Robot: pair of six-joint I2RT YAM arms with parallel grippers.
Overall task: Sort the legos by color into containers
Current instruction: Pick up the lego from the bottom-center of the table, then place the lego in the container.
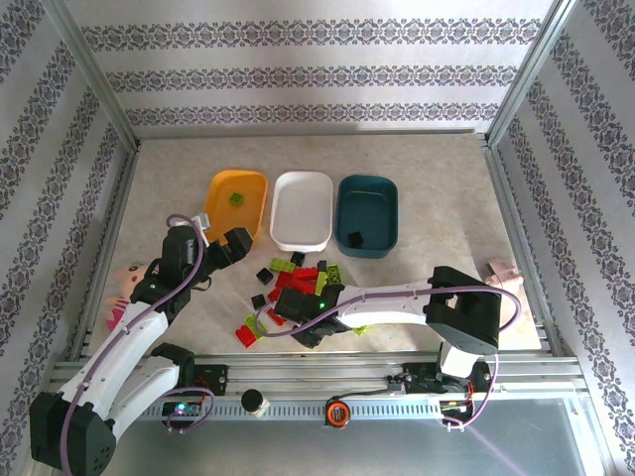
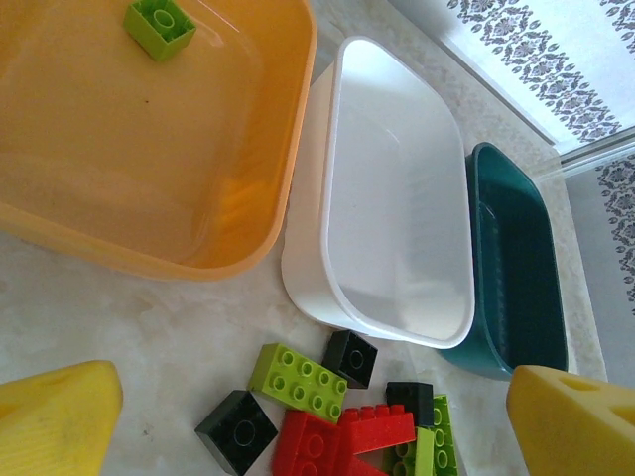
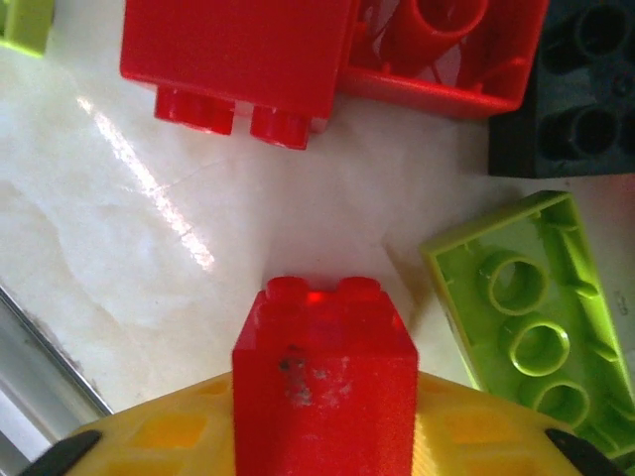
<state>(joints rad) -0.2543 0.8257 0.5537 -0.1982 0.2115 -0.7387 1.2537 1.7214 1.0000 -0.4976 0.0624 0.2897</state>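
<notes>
The orange-yellow tray [image 1: 236,198] [image 2: 149,149] holds one lime green brick [image 1: 238,199] [image 2: 159,25]. Beside it is the white tray [image 1: 303,208] [image 2: 397,178], with nothing in it. The dark teal tray [image 1: 367,213] [image 2: 516,278] holds one black brick [image 1: 353,237]. Red, lime and black legos [image 1: 298,286] [image 2: 327,407] lie scattered in front of the trays. My left gripper [image 1: 226,248] [image 2: 313,407] hangs open by the orange-yellow tray's near right corner. My right gripper [image 1: 306,319] [image 3: 324,426] is shut on a red brick [image 3: 324,382], low over the table by the pile's near edge.
A pink-and-cream doll [image 1: 124,288] lies at the left table edge, and a pink object [image 1: 504,273] at the right. Near the held brick lie other red bricks [image 3: 238,55], a black one [image 3: 580,89] and an upturned lime one [image 3: 531,317]. The metal rail [image 1: 327,372] runs along the near edge.
</notes>
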